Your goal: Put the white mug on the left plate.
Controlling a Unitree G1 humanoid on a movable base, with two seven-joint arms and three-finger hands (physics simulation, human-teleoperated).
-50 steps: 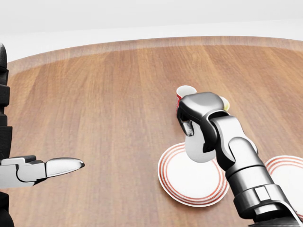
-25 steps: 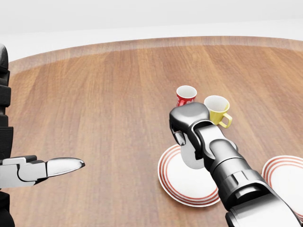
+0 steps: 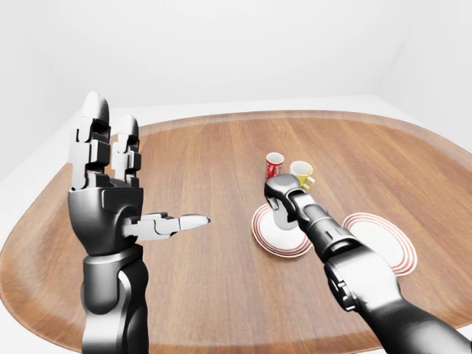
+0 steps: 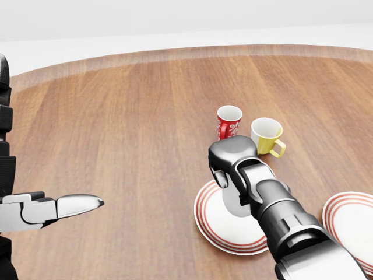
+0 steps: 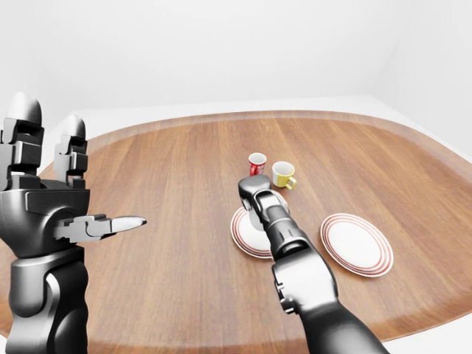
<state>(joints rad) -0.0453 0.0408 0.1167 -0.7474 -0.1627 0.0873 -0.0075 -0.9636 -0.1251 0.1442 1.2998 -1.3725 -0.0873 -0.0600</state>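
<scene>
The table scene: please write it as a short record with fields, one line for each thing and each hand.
white mug: held in the right hand, over the left plate; contact with the plate cannot be told
right plate: bare
red mug: upright, above the left plate in the head view
yellow mug: upright, right of the red mug
left hand: open, raised, holding nothing
</scene>
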